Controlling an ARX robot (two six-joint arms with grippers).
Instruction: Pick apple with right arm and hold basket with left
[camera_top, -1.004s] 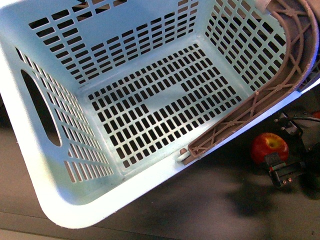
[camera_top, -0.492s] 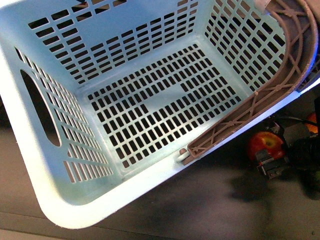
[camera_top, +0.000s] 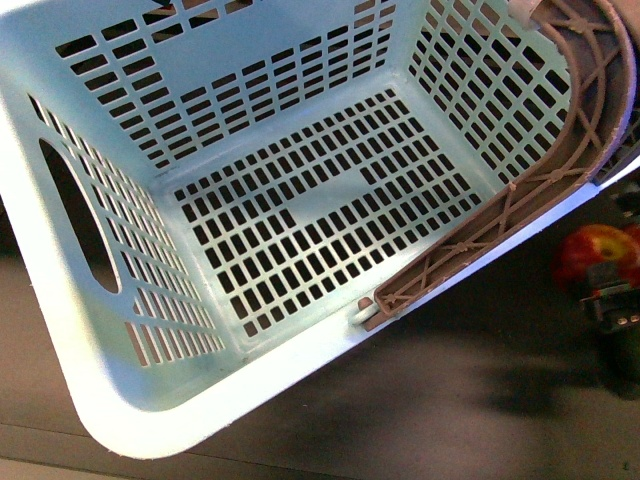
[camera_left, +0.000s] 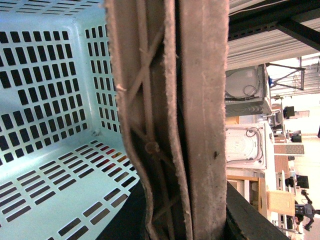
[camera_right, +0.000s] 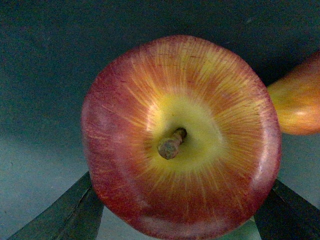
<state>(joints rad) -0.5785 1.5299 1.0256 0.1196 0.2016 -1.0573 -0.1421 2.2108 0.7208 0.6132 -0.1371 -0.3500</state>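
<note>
Basket (camera_top: 45, 320), light turquoise with slotted walls and floor, fills most of the front view and sits tilted above the dark tabletop (camera_top: 400, 410). An oval hand hole (camera_top: 75, 215) opens in its left wall. The brown swing handle (camera_top: 480, 225) lies along its right rim. In the left wrist view the left gripper (camera_left: 185, 222) has its jaws clamped on that handle, with dark fingers (camera_left: 245, 220) pressed against either side. Right of the basket and just beyond its rim, the apple (camera_top: 595, 255) is red with a yellow patch round the stem. The right gripper (camera_right: 180, 200) grasps it, jaws closed against its two flanks. Whether the apple touches the tabletop cannot be told. An orange-red fruit (camera_right: 297, 100) lies just beside it.
</note>
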